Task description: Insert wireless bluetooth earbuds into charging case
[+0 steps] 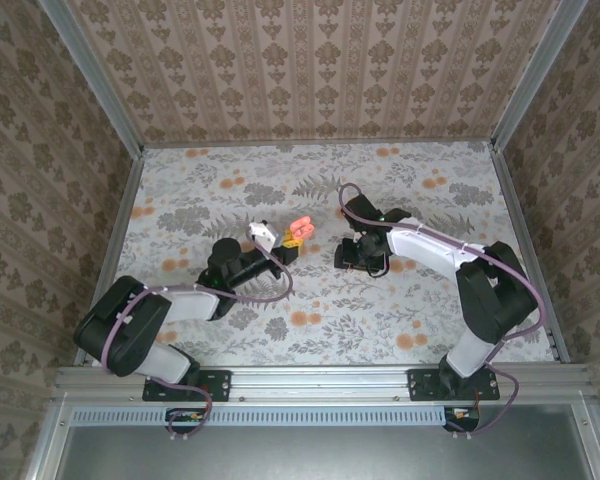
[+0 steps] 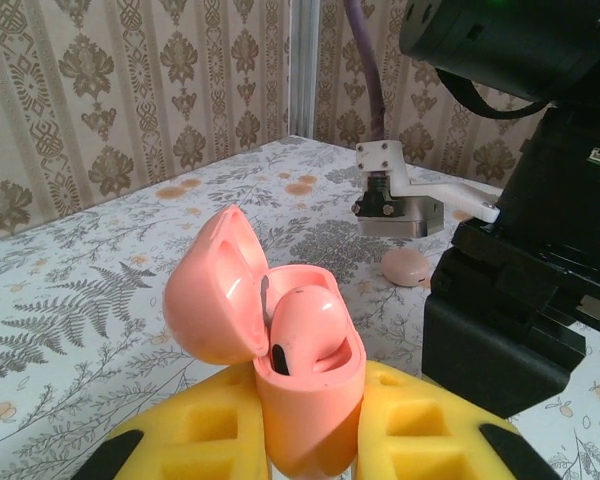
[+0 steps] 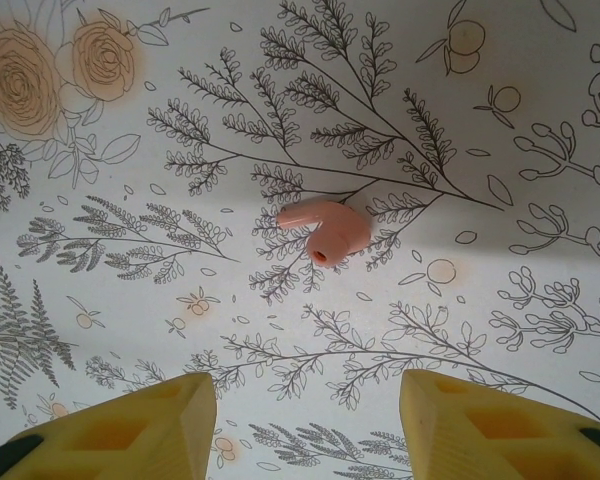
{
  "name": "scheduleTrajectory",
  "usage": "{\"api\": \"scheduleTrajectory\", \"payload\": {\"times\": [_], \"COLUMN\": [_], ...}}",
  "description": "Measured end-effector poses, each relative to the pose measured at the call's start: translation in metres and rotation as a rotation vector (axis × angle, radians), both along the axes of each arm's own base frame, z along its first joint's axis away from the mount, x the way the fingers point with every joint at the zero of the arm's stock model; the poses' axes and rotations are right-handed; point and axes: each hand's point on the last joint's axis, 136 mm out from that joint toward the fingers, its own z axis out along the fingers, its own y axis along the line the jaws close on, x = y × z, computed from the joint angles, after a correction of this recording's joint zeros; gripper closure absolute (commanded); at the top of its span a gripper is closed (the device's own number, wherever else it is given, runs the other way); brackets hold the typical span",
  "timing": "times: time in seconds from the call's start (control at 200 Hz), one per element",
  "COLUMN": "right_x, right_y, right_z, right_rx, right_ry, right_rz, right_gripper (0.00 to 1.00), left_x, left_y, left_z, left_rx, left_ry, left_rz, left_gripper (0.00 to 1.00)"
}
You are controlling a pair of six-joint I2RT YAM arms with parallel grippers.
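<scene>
Floral table (image 3: 540,160), earbud (image 3: 323,228) ahead of parted right gripper (image 3: 305,385), left gripper (image 2: 310,425) clamping case (image 2: 315,395).

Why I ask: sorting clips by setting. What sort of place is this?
Likely a robot test enclosure: wallpapered walls, metal frame, floral-print table, left arm and right arm bolted at its edge.

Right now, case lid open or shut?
Open: lid tipped back from the case, one earbud visible seated inside.
</scene>
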Motion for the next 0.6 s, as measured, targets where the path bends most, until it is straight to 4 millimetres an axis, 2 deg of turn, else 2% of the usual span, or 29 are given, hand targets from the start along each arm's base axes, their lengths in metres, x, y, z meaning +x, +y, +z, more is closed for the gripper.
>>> {"api": "scheduleTrajectory", "payload": {"times": [0.6], "right_x": [-0.0042], "right_y": [0.0007], "right_z": [-0.0062], "right_rx": [-0.016], "right_ry": [0.083], "right_rz": [-0.019], "right_gripper": [0.47], "left_x": [0.0033], "left_y": [0.0063], "left_z": [-0.0077], "left_rx": [0.024], "left_ry": [0.02], "left_rz": [0.026], "left_gripper": [1.0]}}
